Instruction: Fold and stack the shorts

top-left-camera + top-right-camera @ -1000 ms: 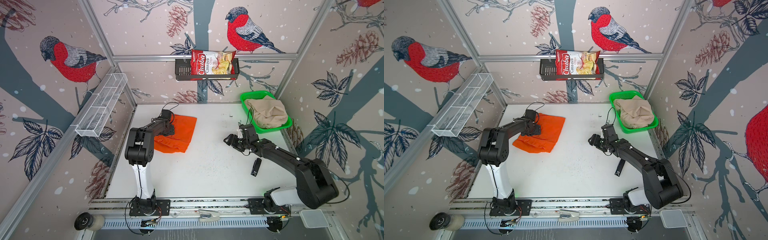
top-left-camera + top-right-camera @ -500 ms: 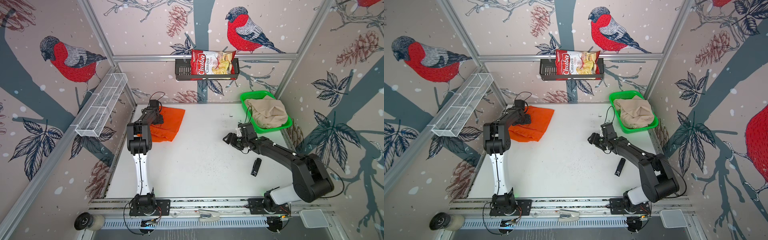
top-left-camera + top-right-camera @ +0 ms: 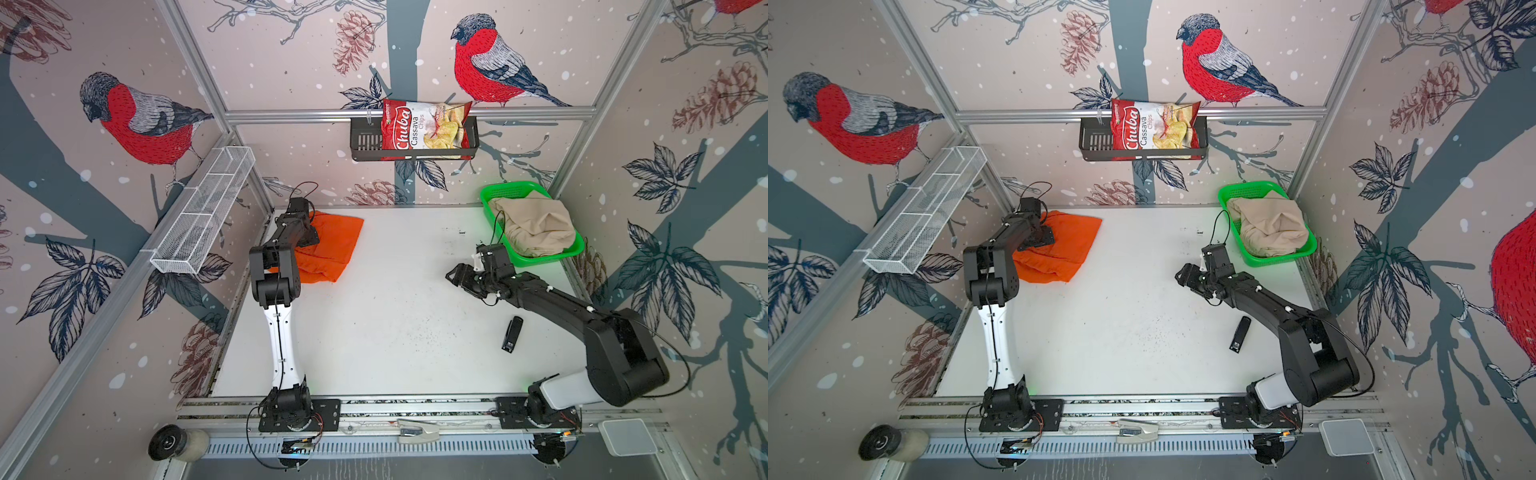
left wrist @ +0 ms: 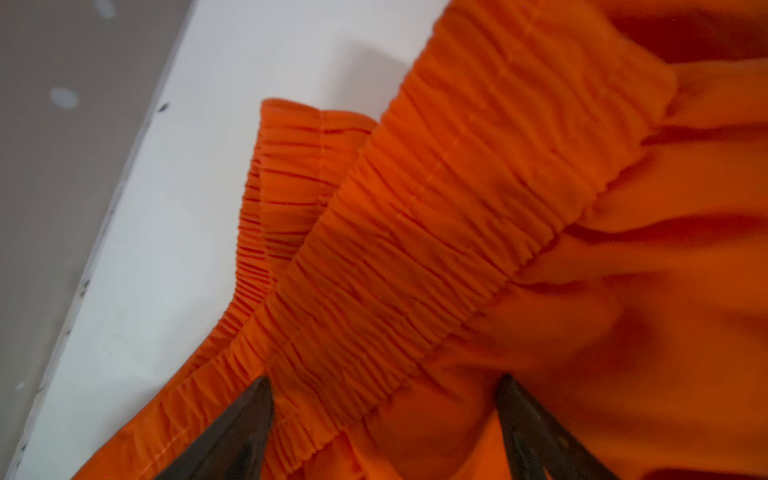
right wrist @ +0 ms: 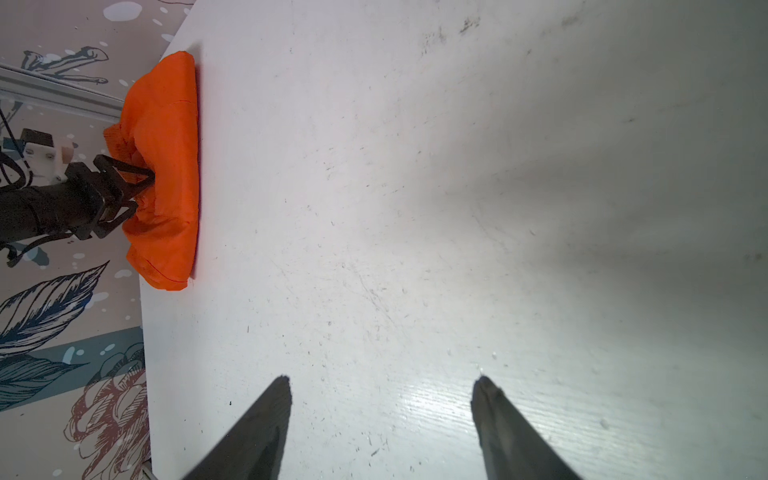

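The orange shorts [image 3: 338, 245] [image 3: 1077, 245] lie folded in the table's back left corner. Their gathered waistband [image 4: 436, 232] fills the left wrist view. My left gripper [image 4: 384, 380] [image 3: 308, 238] rests on them near the waistband with its jaws wide apart, closed on nothing. From the right wrist view the left gripper [image 5: 139, 193] presses into the orange shorts [image 5: 168, 124]. The beige shorts [image 3: 536, 226] [image 3: 1273, 228] lie crumpled in the green basket [image 3: 509, 192] at the back right. My right gripper [image 3: 455, 274] [image 5: 380, 378] hovers open and empty over bare table, in front of the basket.
A small black object [image 3: 512, 334] [image 3: 1239, 334] lies on the table by the right arm. A bag of chips [image 3: 424, 131] sits in a black shelf on the back wall. A white wire rack [image 3: 203, 212] hangs on the left wall.
The left arm has stretched toward the back left corner, dragging the orange shorts with it away from the table's middle. The right gripper has barely shifted.
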`<state>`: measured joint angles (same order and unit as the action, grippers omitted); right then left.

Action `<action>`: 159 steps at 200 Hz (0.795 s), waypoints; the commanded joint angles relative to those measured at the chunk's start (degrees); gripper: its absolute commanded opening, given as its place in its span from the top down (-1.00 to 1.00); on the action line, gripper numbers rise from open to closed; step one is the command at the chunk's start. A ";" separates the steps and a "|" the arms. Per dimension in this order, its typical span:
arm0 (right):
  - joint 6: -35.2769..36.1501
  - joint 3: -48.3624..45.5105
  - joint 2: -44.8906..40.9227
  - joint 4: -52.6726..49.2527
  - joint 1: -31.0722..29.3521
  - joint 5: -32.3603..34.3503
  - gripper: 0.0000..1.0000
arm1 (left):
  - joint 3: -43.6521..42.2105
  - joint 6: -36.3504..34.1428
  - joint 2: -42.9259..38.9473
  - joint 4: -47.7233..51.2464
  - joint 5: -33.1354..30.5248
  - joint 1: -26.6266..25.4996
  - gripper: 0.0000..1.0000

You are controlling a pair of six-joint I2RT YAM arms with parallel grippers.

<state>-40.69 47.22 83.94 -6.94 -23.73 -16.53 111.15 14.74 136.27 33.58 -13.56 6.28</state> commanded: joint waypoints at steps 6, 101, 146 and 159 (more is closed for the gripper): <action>-0.63 -0.01 -0.42 0.72 0.00 -0.51 -0.41 | -1.20 5.46 0.05 1.88 1.43 0.57 -0.67; -1.68 0.24 -1.83 1.08 -0.33 -0.60 -0.41 | -3.50 10.29 -6.84 -0.96 2.04 0.99 -0.65; -0.77 2.12 -3.09 -0.71 -0.36 -0.05 -0.41 | -7.43 6.31 -18.21 0.23 0.57 -3.89 -0.66; -0.58 2.49 -3.96 -1.27 -0.29 0.42 -0.41 | -10.80 5.83 -22.78 -0.09 1.09 -5.50 -0.66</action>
<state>-41.98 48.82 81.25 -7.38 -23.99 -16.73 103.96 23.03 119.44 32.58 -12.14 3.09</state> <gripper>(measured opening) 0.706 0.827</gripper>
